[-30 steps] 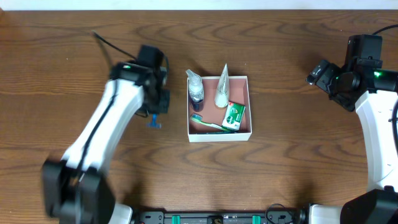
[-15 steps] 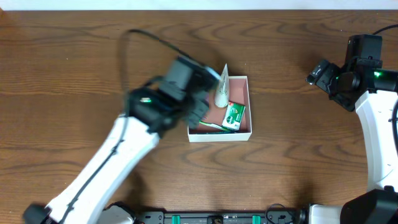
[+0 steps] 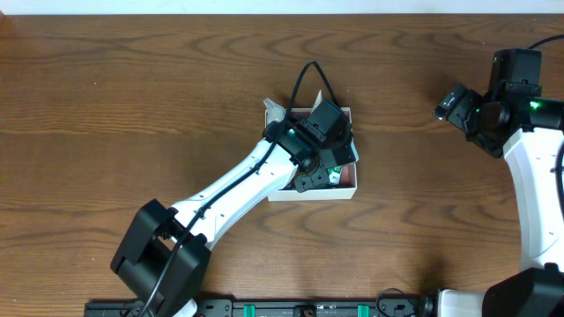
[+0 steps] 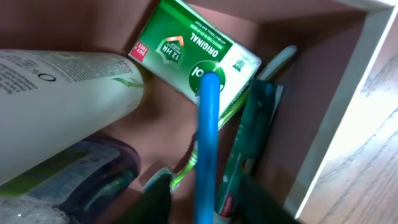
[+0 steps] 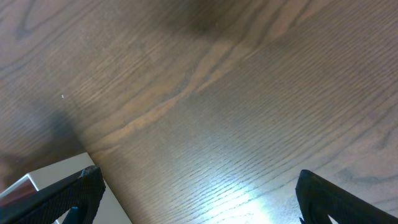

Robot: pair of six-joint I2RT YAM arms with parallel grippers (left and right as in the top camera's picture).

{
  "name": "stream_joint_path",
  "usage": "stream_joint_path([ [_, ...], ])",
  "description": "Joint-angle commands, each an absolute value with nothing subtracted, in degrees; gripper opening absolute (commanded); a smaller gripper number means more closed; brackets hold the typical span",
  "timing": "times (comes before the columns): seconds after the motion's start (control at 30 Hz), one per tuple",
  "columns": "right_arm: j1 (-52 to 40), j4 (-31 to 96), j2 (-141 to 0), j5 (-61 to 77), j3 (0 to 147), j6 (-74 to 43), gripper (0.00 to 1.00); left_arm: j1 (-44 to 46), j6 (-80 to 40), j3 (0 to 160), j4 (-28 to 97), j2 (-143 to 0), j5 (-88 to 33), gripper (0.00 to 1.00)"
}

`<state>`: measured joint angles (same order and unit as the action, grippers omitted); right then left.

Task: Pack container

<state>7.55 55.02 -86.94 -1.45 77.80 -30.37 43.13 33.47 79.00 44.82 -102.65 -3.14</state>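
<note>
The container (image 3: 308, 195) is a shallow white box with a pink-brown inside, at the table's middle; its wall also shows in the left wrist view (image 4: 367, 93). My left gripper (image 3: 315, 167) is down inside it, opening to let go of a blue stick-shaped item (image 4: 206, 137) whose tip rests on the green packet (image 4: 193, 53). In the left wrist view my left gripper (image 4: 205, 194) has a jaw on each side of the blue stick. My right gripper (image 3: 448, 106) is open and empty above bare wood at the far right, as the right wrist view (image 5: 199, 180) shows.
Inside the box lie a white tube (image 4: 56, 106), a clear bottle of dark liquid (image 4: 93, 168), a green toothbrush (image 4: 186, 171) and a green tube (image 4: 249, 143). The left arm (image 3: 229, 194) crosses the table from the front left.
My left arm swung right from beside the box to over it and down into it, bringing the blue item from the table. The right arm has not moved.
</note>
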Motion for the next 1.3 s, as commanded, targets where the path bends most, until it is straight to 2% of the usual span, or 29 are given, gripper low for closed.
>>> stream_joint_path([
  [0.0,7.8,55.1,-86.6,-1.7,78.1,-30.0,0.99,42.9,33.1,79.6,45.1,-100.5,1.4,0.48],
  [0.07,7.8,55.1,-86.6,-1.7,78.1,-30.0,0.99,42.9,30.7,79.9,46.5,-98.2,4.3,0.53],
  [0.27,7.8,55.1,-86.6,-1.7,78.1,-30.0,0.99,41.8,17.9,80.2,52.9,-87.2,13.2,0.57],
  [0.4,7.8,55.1,-86.6,-1.7,78.1,-30.0,0.99,35.5,5.6,80.1,61.6,-79.8,17.5,0.65],
  [0.43,7.8,55.1,-86.6,-1.7,78.1,-30.0,0.99,33.4,3.3,80.1,63.2,-78.6,17.4,0.71],
  [0.5,7.8,55.1,-86.6,-1.7,78.1,-30.0,0.99,28.7,0.2,80.1,65.4,-76.3,16.6,0.92],
  [0.53,7.8,55.1,-86.6,-1.7,78.1,-30.0,0.99,26.3,-0.1,80.1,65.7,-75.3,15.6,0.97],
  [0.73,7.8,55.1,-86.6,-1.7,78.1,-30.0,0.99,17.3,-0.2,80.1,65.8,-71.6,8.9,0.98],
  [1.0,7.8,55.1,-86.6,-1.7,78.1,-30.0,0.99,16.0,0.3,80.1,68.3,-71.0,9.4,0.98],
  [1.27,7.8,55.1,-86.6,-1.7,78.1,-30.0,0.99,12.0,0.4,79.5,64.2,-64.2,8.1,0.98],
])
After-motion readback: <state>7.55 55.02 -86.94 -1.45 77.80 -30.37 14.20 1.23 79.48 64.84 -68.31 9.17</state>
